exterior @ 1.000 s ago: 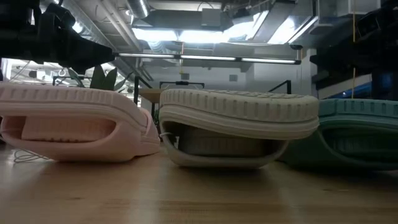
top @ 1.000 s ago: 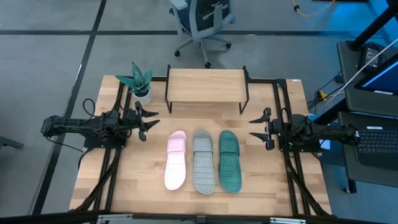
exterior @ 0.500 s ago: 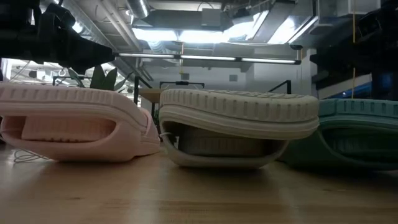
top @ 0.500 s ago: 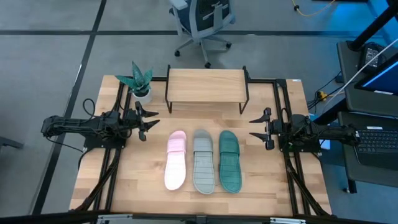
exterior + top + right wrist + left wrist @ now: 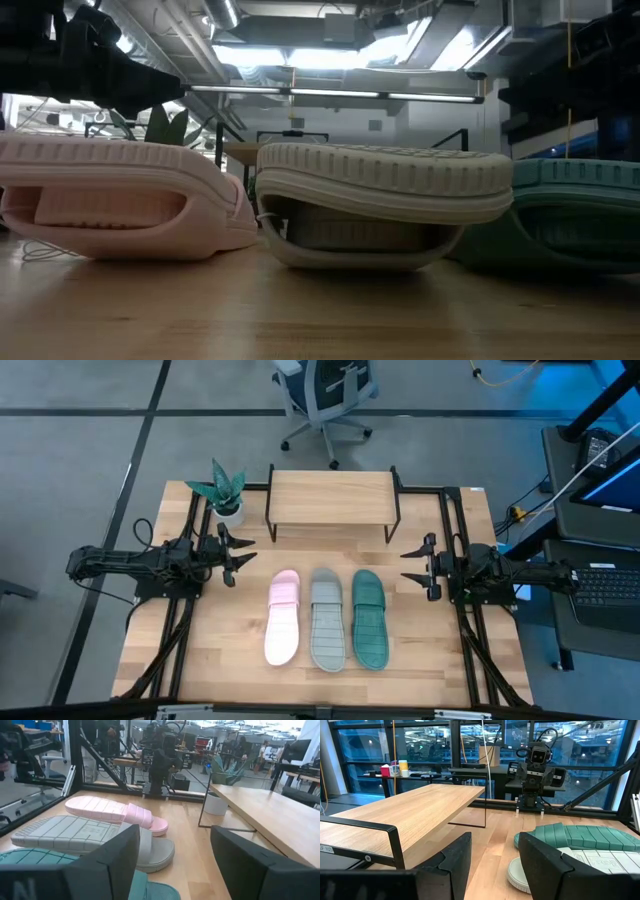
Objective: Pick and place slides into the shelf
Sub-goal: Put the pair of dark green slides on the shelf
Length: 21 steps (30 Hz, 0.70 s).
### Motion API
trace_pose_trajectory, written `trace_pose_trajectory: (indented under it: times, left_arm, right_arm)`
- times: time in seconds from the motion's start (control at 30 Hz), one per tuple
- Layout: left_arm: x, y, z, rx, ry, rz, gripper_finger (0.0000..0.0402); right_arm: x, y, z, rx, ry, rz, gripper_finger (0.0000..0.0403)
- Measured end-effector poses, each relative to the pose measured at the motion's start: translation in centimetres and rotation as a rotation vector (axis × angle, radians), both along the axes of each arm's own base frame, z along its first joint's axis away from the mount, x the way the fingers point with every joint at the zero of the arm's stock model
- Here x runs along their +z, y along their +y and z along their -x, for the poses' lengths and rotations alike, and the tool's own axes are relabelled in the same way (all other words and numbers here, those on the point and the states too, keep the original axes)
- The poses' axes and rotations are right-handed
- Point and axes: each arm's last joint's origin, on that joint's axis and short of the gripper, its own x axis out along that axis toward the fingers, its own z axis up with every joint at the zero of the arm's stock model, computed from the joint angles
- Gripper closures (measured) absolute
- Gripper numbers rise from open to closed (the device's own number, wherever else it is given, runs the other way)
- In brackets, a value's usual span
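Note:
Three slides lie side by side, soles up, on the tabletop: the pale pink one on the left, the light grey one in the middle, the teal one on the right. The shelf stands behind them at the far edge. My left gripper is open at the table's left side, level with the slides' far ends. My right gripper is open at the table's right side, facing it. Neither touches anything.
A small potted plant stands at the shelf's left end. Black metal frame rails run along both sides of the table. An office chair stands on the floor beyond the far edge.

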Motion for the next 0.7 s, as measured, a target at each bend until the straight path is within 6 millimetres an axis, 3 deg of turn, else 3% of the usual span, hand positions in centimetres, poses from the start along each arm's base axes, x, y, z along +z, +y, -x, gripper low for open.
trace_pose_trajectory:
  times: [0.2,0.7]
  left_arm:
    - [0.01,0.00,0.00,0.000,-0.001,0.001,0.0244]
    - [0.01,0.00,0.00,-0.001,-0.001,0.000,0.0244]
  right_arm:
    - [0.03,0.00,0.00,0.000,-0.003,0.033,0.0159]
    - [0.14,0.08,0.00,0.029,-0.014,-0.073,0.0159]
